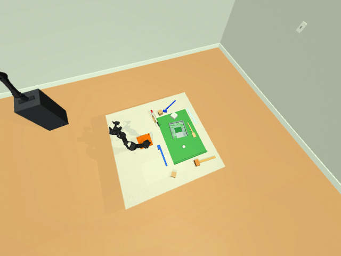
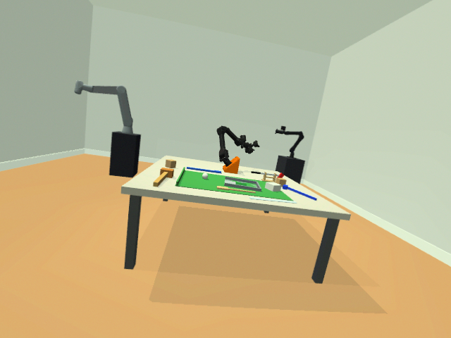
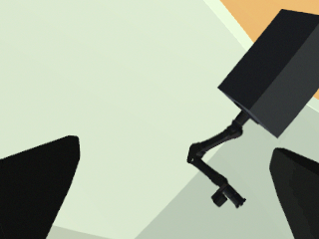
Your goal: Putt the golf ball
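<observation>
Up close, my gripper (image 3: pixel 177 153) hangs spread wide, pinching nothing, aimed at the wall. In the exterior view, the golf ball (image 1: pixel 183 146) sits on the green mat (image 1: pixel 189 152); beyond it, the red putter (image 1: pixel 153 117) lies along the mat's far edge.

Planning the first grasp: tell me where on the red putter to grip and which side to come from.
Grip the putter mid-shaft, away from its red head, coming down from above with the jaws across the shaft. It looks to lie lengthwise just off the green mat's edge, beside a wooden block. The gripper is open, raised well clear.
</observation>
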### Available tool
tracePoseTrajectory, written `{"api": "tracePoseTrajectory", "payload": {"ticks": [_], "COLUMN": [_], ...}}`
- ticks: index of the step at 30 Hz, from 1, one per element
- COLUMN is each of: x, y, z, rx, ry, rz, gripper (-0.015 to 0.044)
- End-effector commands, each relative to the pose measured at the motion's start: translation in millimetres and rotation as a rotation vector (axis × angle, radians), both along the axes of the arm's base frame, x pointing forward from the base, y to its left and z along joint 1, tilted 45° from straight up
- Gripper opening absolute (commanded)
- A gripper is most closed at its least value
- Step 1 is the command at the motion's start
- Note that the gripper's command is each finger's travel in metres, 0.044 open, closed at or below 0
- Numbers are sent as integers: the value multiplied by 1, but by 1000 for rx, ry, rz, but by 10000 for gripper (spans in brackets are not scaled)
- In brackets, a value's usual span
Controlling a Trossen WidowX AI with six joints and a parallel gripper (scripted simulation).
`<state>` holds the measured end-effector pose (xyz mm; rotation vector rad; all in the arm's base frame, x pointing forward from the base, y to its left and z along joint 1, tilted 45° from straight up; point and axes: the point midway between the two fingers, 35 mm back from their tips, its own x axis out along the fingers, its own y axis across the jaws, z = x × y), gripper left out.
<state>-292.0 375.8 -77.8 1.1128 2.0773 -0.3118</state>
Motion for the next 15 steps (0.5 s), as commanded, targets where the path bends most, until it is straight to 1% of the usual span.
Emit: {"api": "tracePoseTrajectory", "payload": {"ticks": [1, 2, 4, 11, 15], "x": [2, 7, 27, 139, 186], "y": [1, 3, 12, 42, 46], "z": [0, -1, -4, -20, -26], "rx": [1, 5, 15, -22, -77], "ry": [-7, -29, -114, -559, -715], "rz": [2, 8, 32, 238, 359], "gripper": [426, 440, 440, 440, 440]}}
